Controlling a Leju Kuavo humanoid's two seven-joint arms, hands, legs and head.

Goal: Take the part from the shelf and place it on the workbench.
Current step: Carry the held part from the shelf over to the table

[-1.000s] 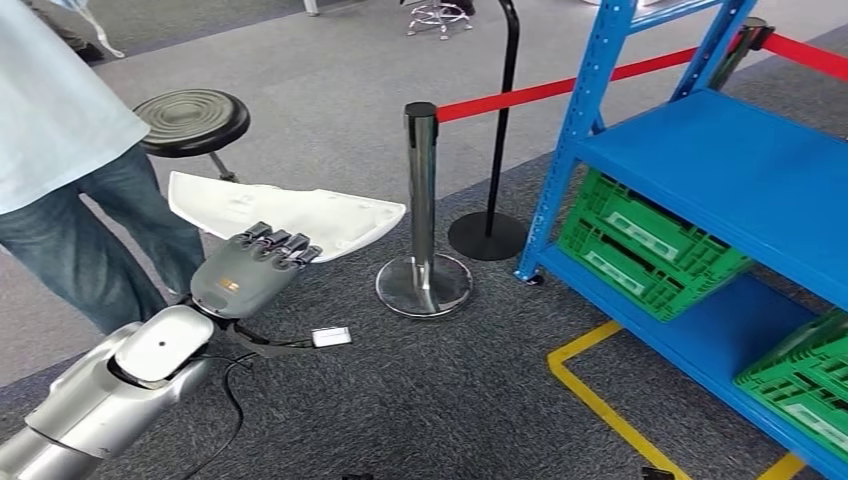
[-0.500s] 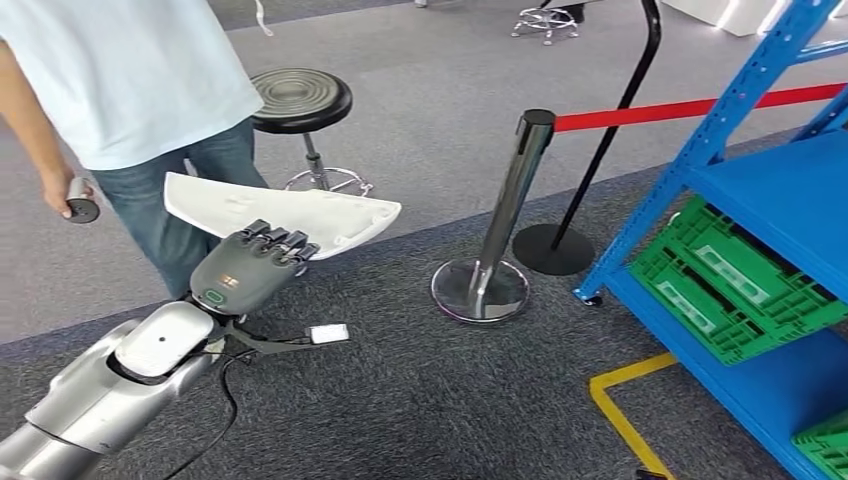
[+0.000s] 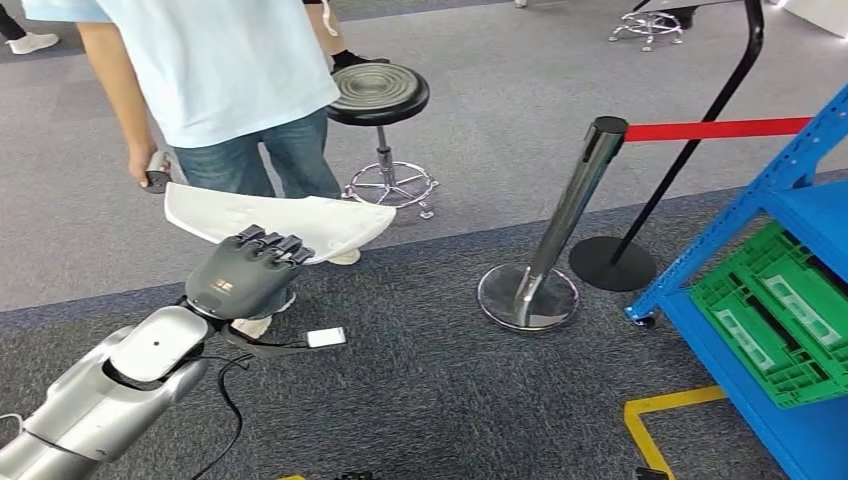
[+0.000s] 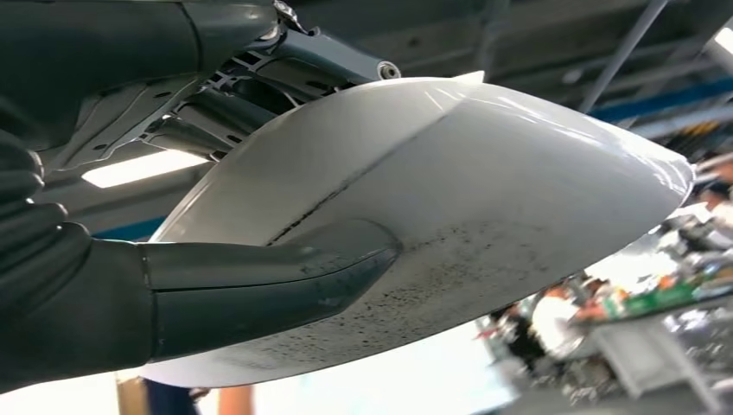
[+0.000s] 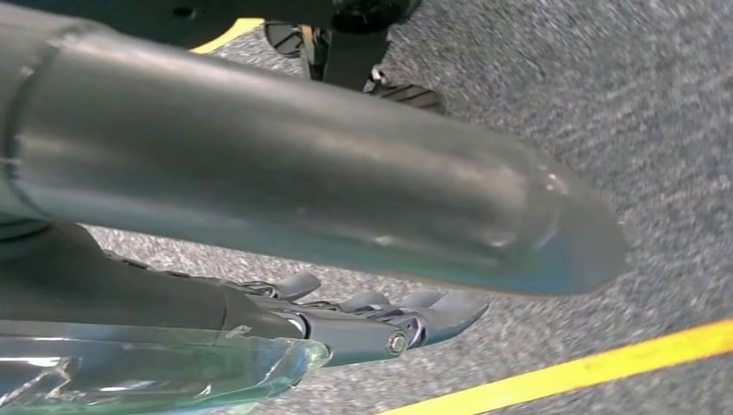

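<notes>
Head view: the left hand point(image 3: 243, 275), on its silver arm at the near left, holds a flat white curved plastic part point(image 3: 275, 217) above the grey carpeted floor point(image 3: 420, 380), its dark fingers point(image 3: 272, 243) curled over the part's near edge. Just beyond the part stands a person in a pale blue shirt and jeans point(image 3: 225, 80), one hand holding a small dark object. To that person's right is a round black stool on a chrome base point(image 3: 379, 95). Farther right, a chrome barrier post with a red belt point(image 3: 560, 235) stands on its round base, and at the right edge a blue metal shelf point(image 3: 790, 205) carries a green plastic crate point(image 3: 780, 315).

Left wrist view: the thick grey thumb presses under the white part point(image 4: 484, 190), with the fingers on its other face, so the hand is clamped on it.

Right wrist view: the right hand point(image 5: 346, 320) hangs over the carpet near a yellow floor line point(image 5: 588, 367), its fingers stretched out with nothing in them.
</notes>
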